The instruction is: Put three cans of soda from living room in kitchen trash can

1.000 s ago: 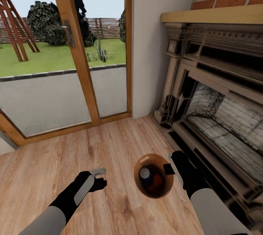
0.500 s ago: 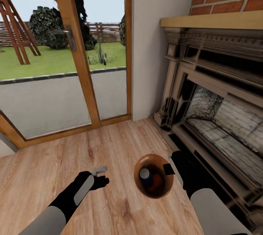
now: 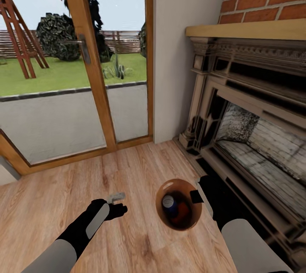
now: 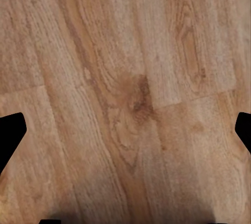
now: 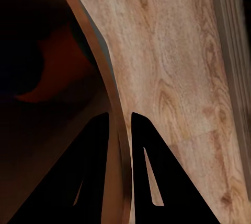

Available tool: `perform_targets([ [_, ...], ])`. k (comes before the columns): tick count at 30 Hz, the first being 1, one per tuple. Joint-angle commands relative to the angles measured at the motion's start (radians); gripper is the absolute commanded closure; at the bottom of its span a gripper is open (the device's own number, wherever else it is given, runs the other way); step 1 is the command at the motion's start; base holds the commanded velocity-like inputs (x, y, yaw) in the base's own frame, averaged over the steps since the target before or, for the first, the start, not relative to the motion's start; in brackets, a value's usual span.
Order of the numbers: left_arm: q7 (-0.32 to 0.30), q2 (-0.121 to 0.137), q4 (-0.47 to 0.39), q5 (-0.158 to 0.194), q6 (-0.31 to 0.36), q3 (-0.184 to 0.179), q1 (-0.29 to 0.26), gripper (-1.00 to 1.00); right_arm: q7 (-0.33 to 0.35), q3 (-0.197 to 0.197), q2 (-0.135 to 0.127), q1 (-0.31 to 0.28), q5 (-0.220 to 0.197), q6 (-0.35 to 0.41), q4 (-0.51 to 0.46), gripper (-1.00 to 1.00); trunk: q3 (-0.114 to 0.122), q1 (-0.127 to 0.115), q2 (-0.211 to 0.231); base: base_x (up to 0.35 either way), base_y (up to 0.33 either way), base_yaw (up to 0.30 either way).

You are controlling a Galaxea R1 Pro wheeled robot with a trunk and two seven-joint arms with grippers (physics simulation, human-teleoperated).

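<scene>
I've got R gripper (image 5: 120,130) pinched on trash can (image 3: 160,209) rim, held above wood floor (image 3: 140,167) by fireplace (image 3: 250,116). Blue can (image 3: 169,204) & orange can (image 3: 182,211) inside. L gripper (image 4: 125,130) spread wide, empty.

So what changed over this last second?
Only the head camera's view swung slightly; the red brick fireplace and wood-framed glass door slid across the picture. The right gripper stays clamped on the tan-lined round bin's rim, cans inside; the left gripper stays open, empty.
</scene>
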Motion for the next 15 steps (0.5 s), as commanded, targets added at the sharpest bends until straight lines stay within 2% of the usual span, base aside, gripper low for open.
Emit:
perform_targets([
  [1,0.000,0.000,0.000,0.000,0.000,0.000,0.000,-1.00,0.004,0.000,0.000,0.000,-0.011,0.000,0.000,1.00,0.002,0.000,0.000,0.000,0.000,0.000],
  [11,0.000,-0.001,0.000,-0.004,-0.001,0.000,0.000,-1.00,0.005,0.002,0.001,0.000,-0.013,0.000,0.000,1.00,0.012,0.000,0.000,0.000,0.000,0.000],
  [15,0.000,-0.001,0.000,-0.004,-0.011,0.000,0.000,-1.00,0.005,0.023,0.001,0.000,-0.012,0.000,0.000,1.00,0.013,0.000,0.000,0.000,0.000,0.000],
])
